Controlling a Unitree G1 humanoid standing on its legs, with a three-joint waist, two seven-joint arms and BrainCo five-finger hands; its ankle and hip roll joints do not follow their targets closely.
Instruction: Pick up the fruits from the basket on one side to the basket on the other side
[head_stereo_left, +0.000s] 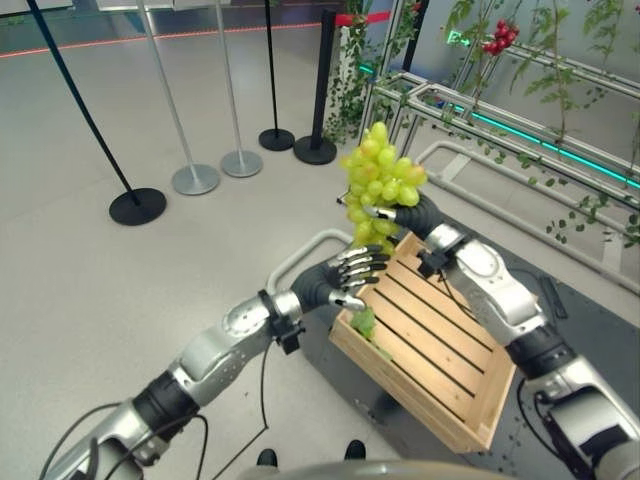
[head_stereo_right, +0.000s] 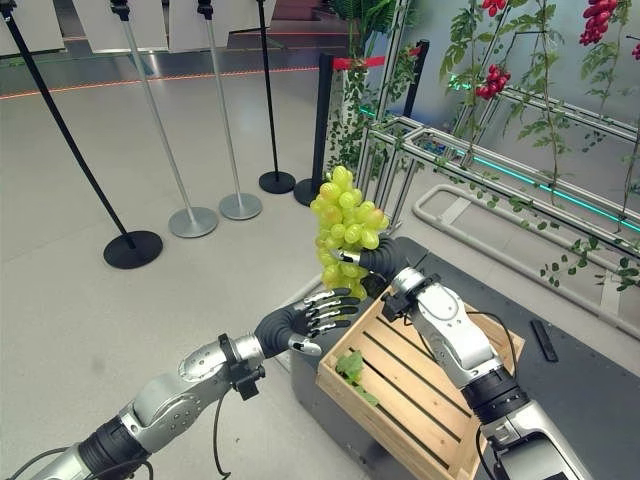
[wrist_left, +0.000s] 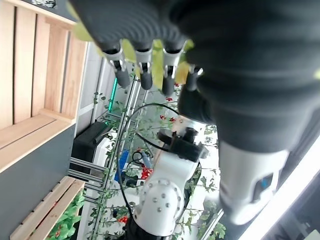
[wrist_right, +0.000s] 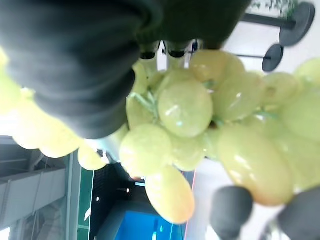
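A wooden slat basket (head_stereo_left: 440, 350), box-shaped, sits on a dark stand (head_stereo_right: 590, 390). A small green leafy bit (head_stereo_left: 364, 322) lies in its left corner. Above its far corner, the right hand (head_stereo_left: 400, 212) grips a bumpy bunch of round green grapes (head_stereo_left: 378, 175). The left hand (head_stereo_left: 350, 272), fingers loosely spread, holds nothing, just under the bunch.

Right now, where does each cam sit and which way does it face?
Left eye: head, looking down at the wooden crate; both arms.
Right eye: same scene, slightly offset; right robot hand holds the green grapes.
Left wrist: along the left robot hand, crate beside.
Right wrist: pressed against the grapes.
Shared: grapes, crate.
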